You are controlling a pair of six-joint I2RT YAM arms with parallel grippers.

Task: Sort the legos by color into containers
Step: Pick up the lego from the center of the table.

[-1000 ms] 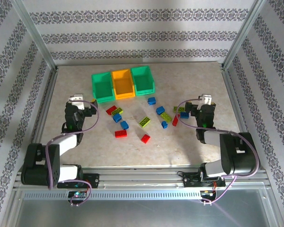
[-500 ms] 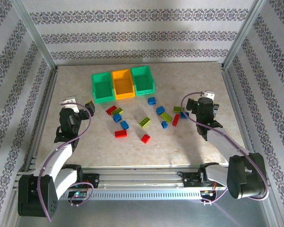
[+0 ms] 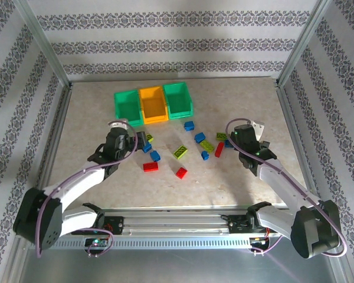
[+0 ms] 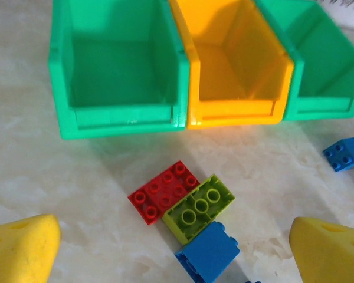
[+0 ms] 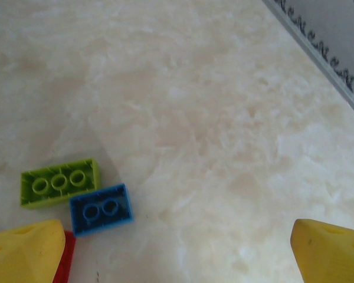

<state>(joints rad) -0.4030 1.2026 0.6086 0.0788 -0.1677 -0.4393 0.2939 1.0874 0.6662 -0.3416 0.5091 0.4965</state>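
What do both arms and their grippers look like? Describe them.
The left arm and right arm have black joints and white link shells. A looping purple cable trails each. The fingers are yellow wedges.

Three bins (image 3: 153,105); fourteen bricks (image 3: 180,151)

Containers: left bin (image 3: 127,108) plain green, middle bin (image 3: 153,106) plain orange-yellow, right bin (image 3: 178,100) plain green. Legos: red bricks (image 3: 150,167), blue bricks (image 3: 155,155) and lime bricks (image 3: 180,151), each a single solid colour; the lime ones are a yellow-green with darker shading inside the studs. Surroundings: table (image 3: 236,188) pale beige with cloudy off-white marbling, walls (image 3: 177,44) white with horizontal grey ornamental bands, left arm (image 3: 82,183) and right arm (image 3: 283,183) white and black.
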